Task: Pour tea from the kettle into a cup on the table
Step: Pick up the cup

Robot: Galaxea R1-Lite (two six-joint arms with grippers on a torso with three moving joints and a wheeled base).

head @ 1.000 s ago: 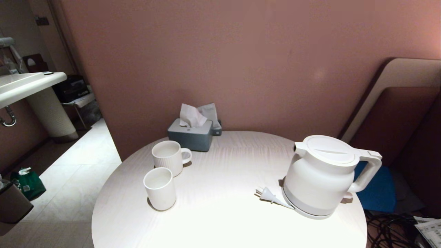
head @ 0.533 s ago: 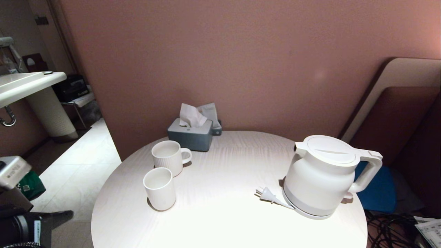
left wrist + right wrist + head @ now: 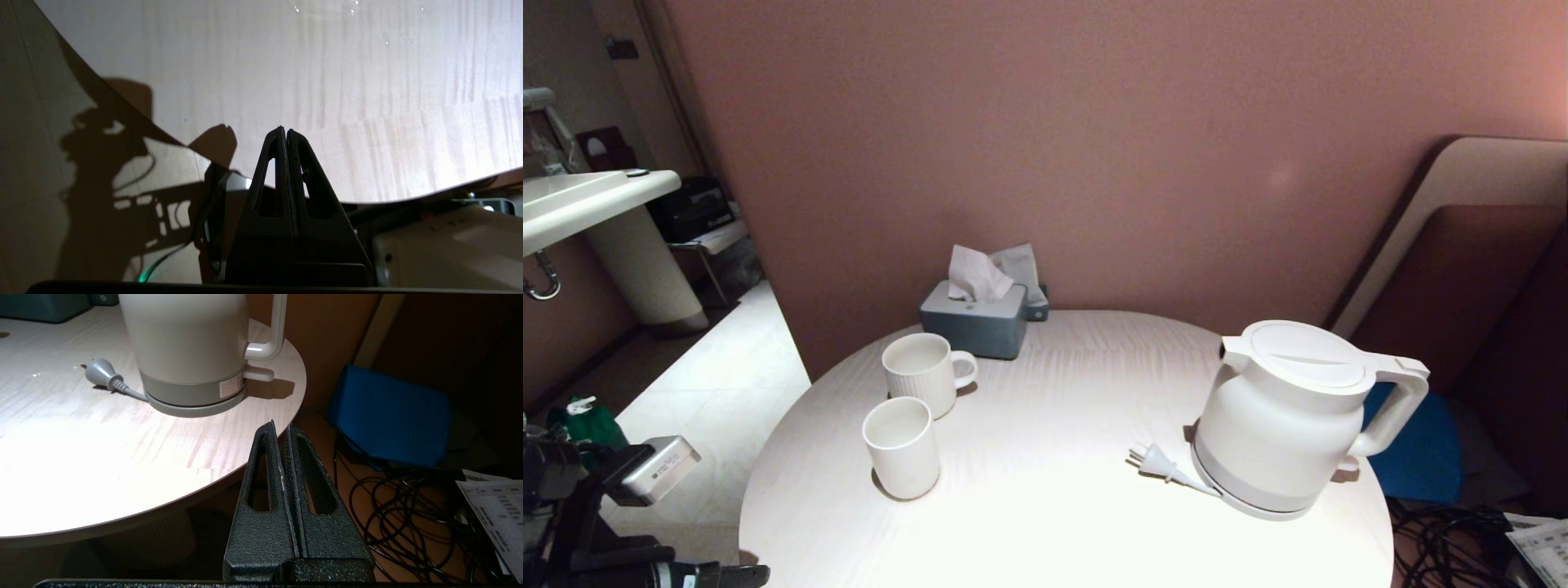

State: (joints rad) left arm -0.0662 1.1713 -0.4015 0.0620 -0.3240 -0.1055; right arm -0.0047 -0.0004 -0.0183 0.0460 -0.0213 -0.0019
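the kettle [image 3: 1290, 416] stands upright on its grey base disc [image 3: 192, 408] near the table's [image 3: 1045, 523] right edge, lid shut, spout turned toward the middle and its looped handle [image 3: 1396, 404] facing out over the rim. the cup [image 3: 902, 447] sits well apart on the left side, upright and open-mouthed, just in front of the ribbed mug [image 3: 923, 374]; a tissue box [image 3: 974, 322] lies beyond both. nothing is lifted or poured yet, so the step in hand looks like the left gripper's reach for the cup.

the right gripper [image 3: 282, 426], fingers pressed together and holding nothing, hangs off the table edge below and outside the handle. to take the kettle well it should part its fingers before closing in, come at the handle from the open outer side, and clamp high on the loop so the kettle lifts straight off the disc without dragging the cord and plug [image 3: 1152, 460].

the left gripper [image 3: 284, 131], also closed and empty, moves low at the table's left edge.
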